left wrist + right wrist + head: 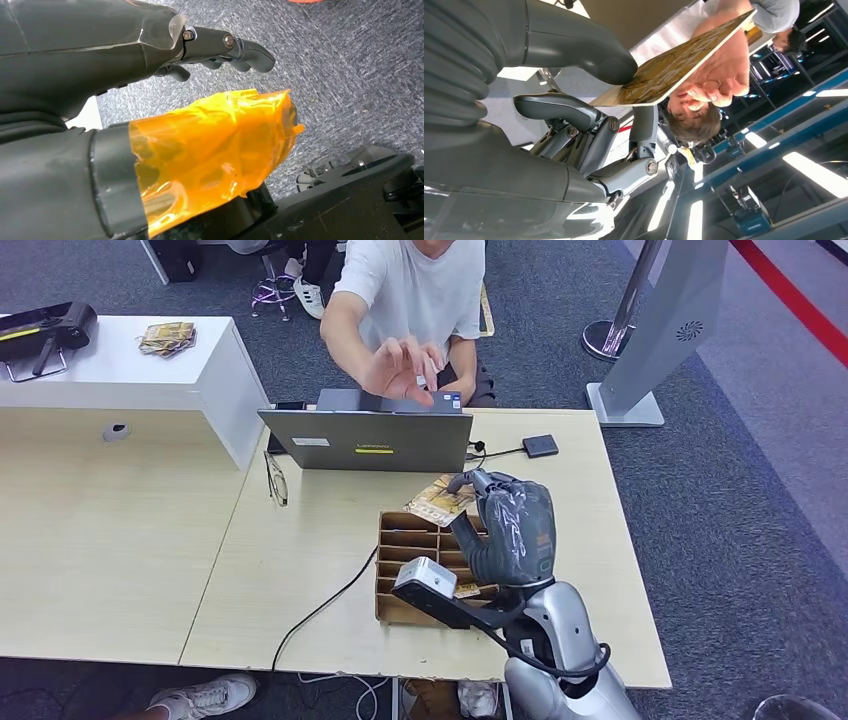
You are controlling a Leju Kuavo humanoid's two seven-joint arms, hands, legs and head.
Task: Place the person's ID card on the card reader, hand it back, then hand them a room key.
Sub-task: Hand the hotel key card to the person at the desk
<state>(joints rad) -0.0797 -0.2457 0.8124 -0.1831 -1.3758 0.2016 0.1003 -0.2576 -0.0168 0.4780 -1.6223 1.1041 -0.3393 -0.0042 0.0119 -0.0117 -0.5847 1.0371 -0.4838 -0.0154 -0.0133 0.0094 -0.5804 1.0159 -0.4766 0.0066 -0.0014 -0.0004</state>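
Pale matt wood-grain desk (300, 540), rough grey carpet (740, 500), cardboard organizer (400, 540)

Silver arm (560, 640), dark hand (512, 525), black cable (560, 665)

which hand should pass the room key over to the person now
The right hand. It already pinches the room key above the wooden organizer, just short of the person's hand reaching over the laptop. The left hand hangs over the carpet.
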